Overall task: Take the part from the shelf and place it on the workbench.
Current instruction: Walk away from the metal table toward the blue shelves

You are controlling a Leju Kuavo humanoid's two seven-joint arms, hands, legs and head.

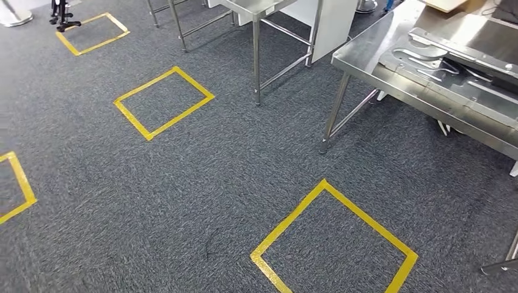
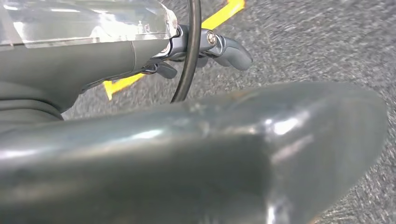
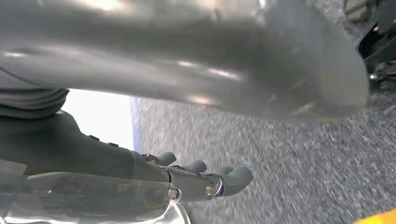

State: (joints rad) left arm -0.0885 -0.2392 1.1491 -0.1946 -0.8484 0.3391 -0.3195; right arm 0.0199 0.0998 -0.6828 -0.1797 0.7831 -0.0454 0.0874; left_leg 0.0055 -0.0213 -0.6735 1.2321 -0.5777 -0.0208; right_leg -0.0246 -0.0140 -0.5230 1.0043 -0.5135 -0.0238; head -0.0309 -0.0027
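- Left hand point(image 2: 205, 46): fingers loosely extended over carpet point(image 1: 232, 159), holding nothing.
- Right hand point(image 3: 201, 179): fingers apart, slightly curled, holding nothing.
- Parts point(image 1: 427, 61): flat metal, lying on workbench point(image 1: 366, 67) near its front edge.
- Yellow tape squares point(image 1: 333, 241) on carpet.

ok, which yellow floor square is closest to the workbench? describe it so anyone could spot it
Start at the steel workbench on the right. On the grey carpet just in front of its near leg lies a yellow tape square. It is the nearest to the camera, cut off by the picture's bottom edge.
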